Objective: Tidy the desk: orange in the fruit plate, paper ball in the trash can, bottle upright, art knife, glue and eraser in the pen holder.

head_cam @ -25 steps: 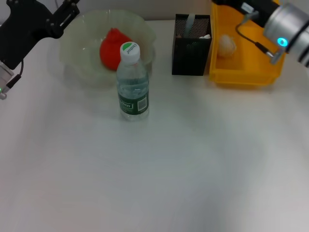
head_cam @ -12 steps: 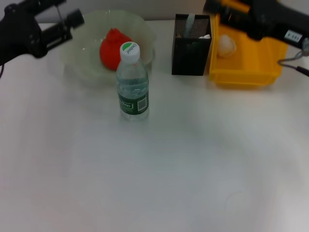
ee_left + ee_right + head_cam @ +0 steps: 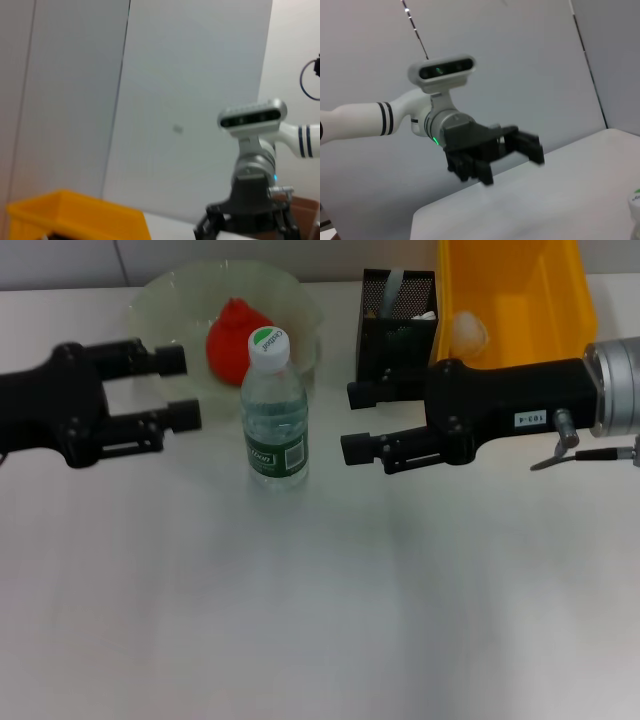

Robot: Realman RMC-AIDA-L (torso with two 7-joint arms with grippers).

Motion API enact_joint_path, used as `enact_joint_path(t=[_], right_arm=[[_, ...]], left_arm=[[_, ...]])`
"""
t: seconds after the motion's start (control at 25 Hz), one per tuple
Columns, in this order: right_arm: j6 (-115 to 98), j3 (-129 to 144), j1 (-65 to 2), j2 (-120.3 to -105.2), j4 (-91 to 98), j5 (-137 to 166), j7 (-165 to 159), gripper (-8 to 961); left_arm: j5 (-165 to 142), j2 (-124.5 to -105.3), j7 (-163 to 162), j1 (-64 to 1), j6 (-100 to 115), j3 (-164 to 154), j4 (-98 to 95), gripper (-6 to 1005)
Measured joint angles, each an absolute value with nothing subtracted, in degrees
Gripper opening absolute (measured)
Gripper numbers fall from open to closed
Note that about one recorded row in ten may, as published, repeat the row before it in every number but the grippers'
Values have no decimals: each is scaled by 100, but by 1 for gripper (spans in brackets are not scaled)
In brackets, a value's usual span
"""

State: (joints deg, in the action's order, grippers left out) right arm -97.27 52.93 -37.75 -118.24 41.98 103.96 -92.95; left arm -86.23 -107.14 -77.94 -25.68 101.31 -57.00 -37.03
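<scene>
on the white surface [image 3: 320, 620], bottle [image 3: 274, 410] upright at centre; orange [image 3: 230, 340] in the fruit plate [image 3: 160, 300] far left; paper ball [image 3: 468, 330] in the trash can [image 3: 560, 300] far right, pen holder [image 3: 398, 330] beside it. my left claw [image 3: 178, 388] and right claw [image 3: 358, 423] flank the bottle, both spread wide, empty. tidying looks incomplete; the bottle is still to be handled, and both claws are closing in on it. plain grey walls behind.
</scene>
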Motion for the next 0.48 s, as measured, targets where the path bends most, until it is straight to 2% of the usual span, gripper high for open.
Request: enact_joint_path(t=[0.48], right_arm=[[-9775, 5238, -3700, -11882, 4225, 10361, -9245, 824]], left_arm=[[-8761, -10884, -7866, -2526, 10169, -5690, -3651, 673]])
